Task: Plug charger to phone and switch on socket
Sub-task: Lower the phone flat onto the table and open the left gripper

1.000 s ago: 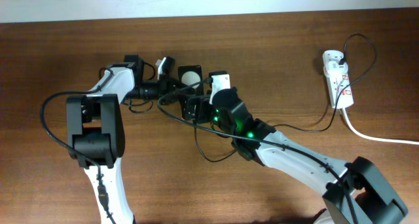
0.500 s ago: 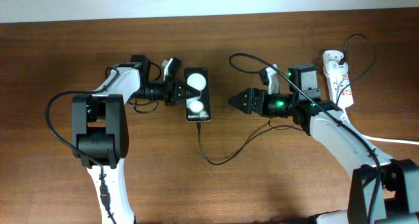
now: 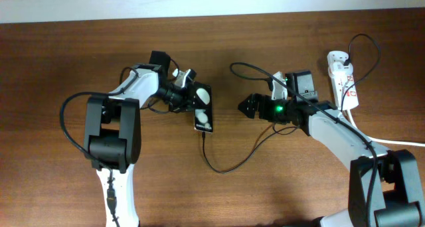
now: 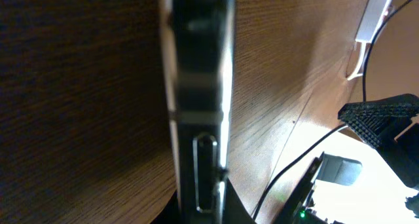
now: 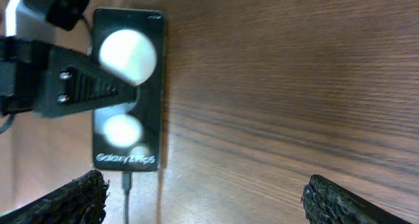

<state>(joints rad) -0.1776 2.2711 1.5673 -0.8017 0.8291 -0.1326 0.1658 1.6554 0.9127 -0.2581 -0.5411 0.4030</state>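
Overhead: my left gripper (image 3: 187, 97) closed, tip on phone (image 3: 204, 114); charger (image 5: 126, 188) seated in phone port; my right gripper (image 3: 248, 106) wide open, empty.

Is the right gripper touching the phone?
No, the open right gripper hangs well apart from the phone.

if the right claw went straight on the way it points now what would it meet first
Most likely the bare table top: the open right claw points down at it, nothing visible between. Depth is unclear, so not certain.
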